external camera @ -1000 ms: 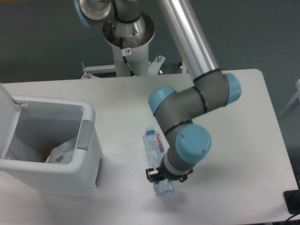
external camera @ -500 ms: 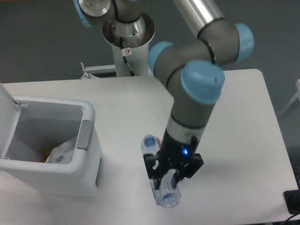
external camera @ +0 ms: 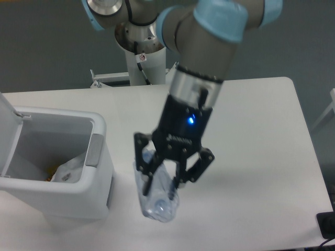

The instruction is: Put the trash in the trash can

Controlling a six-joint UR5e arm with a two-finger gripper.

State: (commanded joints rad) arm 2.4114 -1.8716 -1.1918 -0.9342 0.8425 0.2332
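My gripper (external camera: 161,180) is shut on the clear plastic bottle (external camera: 157,201), which hangs lifted above the table, its base toward the camera and its cap end hidden behind the fingers. It is just right of the trash can (external camera: 99,178), a white bin with a grey rim panel (external camera: 95,150) and its lid (external camera: 8,130) standing open at the left. A crumpled translucent wrapper (external camera: 69,170) lies inside the bin.
The white table (external camera: 261,157) stretches to the right and behind the arm. The robot's base column (external camera: 141,47) stands at the back edge. A dark object (external camera: 327,225) pokes in at the lower right corner.
The gripper has risen off the table with the bottle in it and shifted left toward the bin. The bin and wrapper have not moved.
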